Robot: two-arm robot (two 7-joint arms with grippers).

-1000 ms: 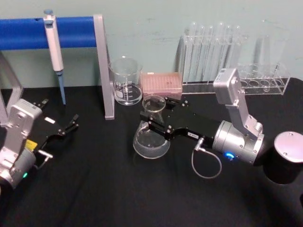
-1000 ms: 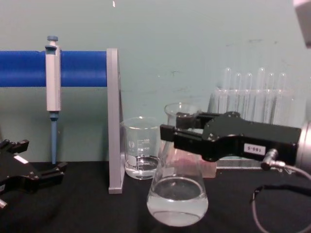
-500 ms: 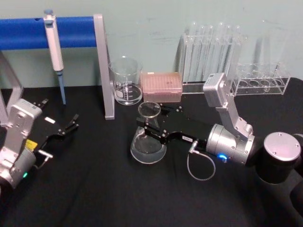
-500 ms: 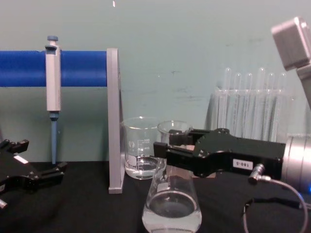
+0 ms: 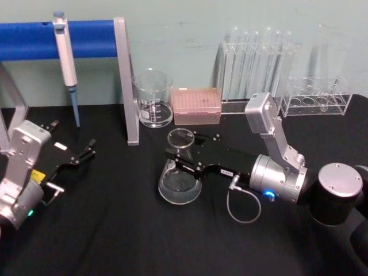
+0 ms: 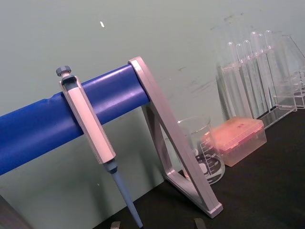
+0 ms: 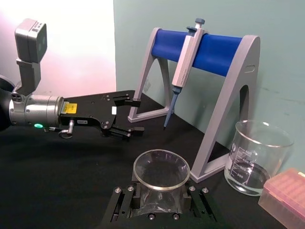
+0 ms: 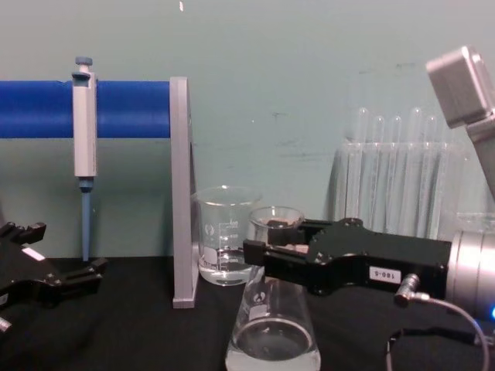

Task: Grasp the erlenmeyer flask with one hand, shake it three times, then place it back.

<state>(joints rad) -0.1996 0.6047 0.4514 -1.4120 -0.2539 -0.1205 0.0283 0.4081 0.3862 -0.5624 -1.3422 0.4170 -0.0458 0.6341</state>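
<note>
— Lowered since a second ago: right gripper and erlenmeyer flask together, down toward the black table. Clamped on the neck, just under the flared rim, one jaw on each side. Flask held upright, or nearly so.

— Already standing on the table?

— Cannot tell. Base cut off at the edge of the chest view; from the head view, looks very near or touching.

— Risks from here?

— Opening too early, with the base not seated: a short drop, a wobble, perhaps cracked glass. Pressing down too far: stress on the thin neck. Pulling back before opening fully: dragging the flask over by its rim. Slipping also possible, smooth glass between flat jaws.

— And inside?

— Clear liquid, low in the wide part, far under the neck; probably little danger of spilling unless tipped. Ahead of the gripper's tip and toward the wall: beaker, with what seems a shallow clear layer. Directly behind the gripper: pink box, contents too blurred to tell. Behind the wrist, against the wall: standing test tubes, apparently empty.

— Other arm?

— Left gripper, well apart, past the flask, jaws spread, holding nothing, parked.
</note>
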